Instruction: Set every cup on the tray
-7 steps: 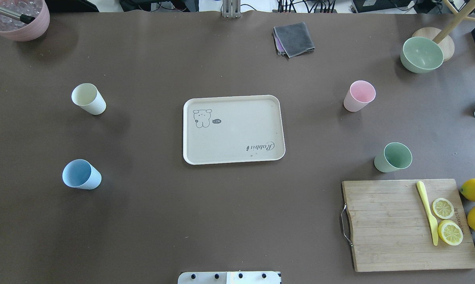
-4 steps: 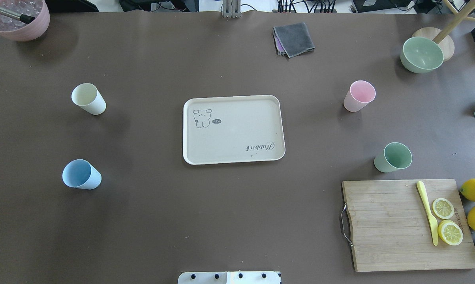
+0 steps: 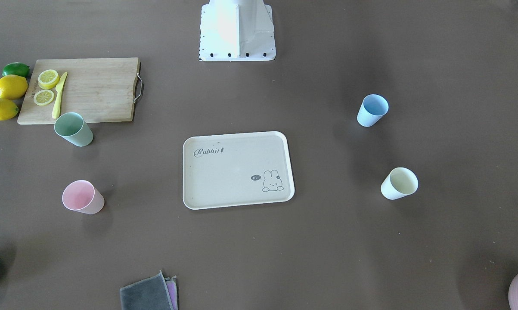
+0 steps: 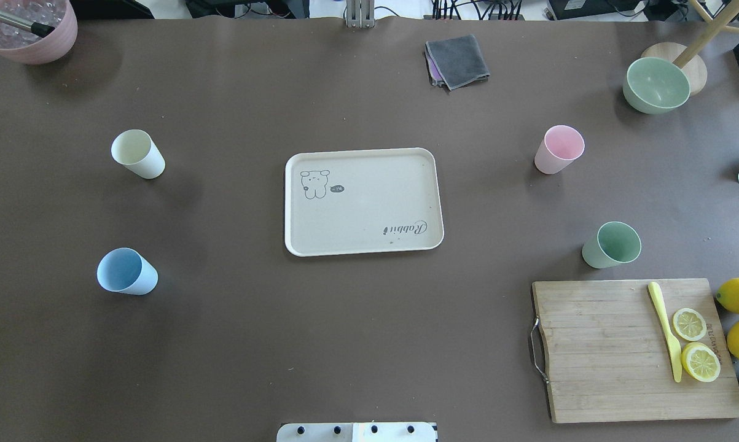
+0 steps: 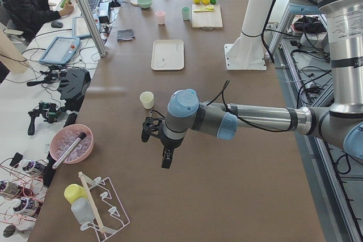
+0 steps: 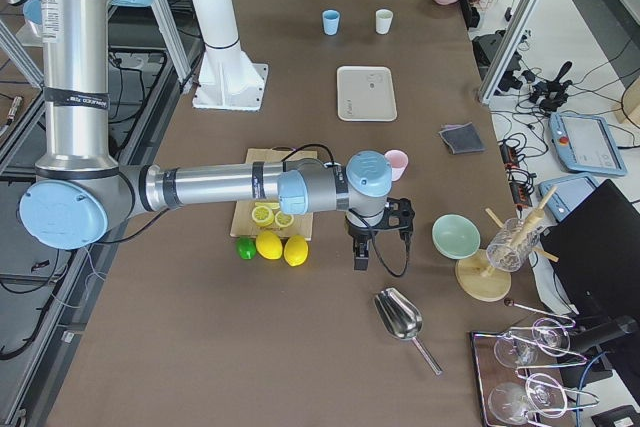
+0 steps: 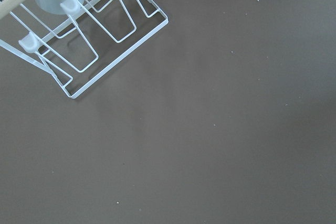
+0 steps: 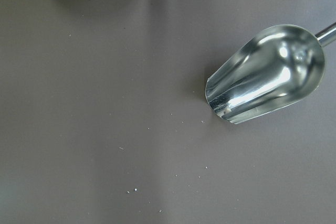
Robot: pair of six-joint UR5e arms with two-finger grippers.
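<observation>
The beige Rabbit tray lies at the table's middle with nothing on it. Four cups stand upright on the table around it: the cream-yellow cup and the blue cup to its left, the pink cup and the sage green cup to its right. My left gripper shows only in the exterior left view, past the cream cup, far from the tray. My right gripper shows in the exterior right view, near the pink cup. I cannot tell whether either is open or shut.
A wooden cutting board with lemon slices and a yellow knife lies at the near right, with lemons beside it. A green bowl, a grey cloth and a pink pot stand along the far edge. A metal scoop lies under the right wrist, a wire rack under the left.
</observation>
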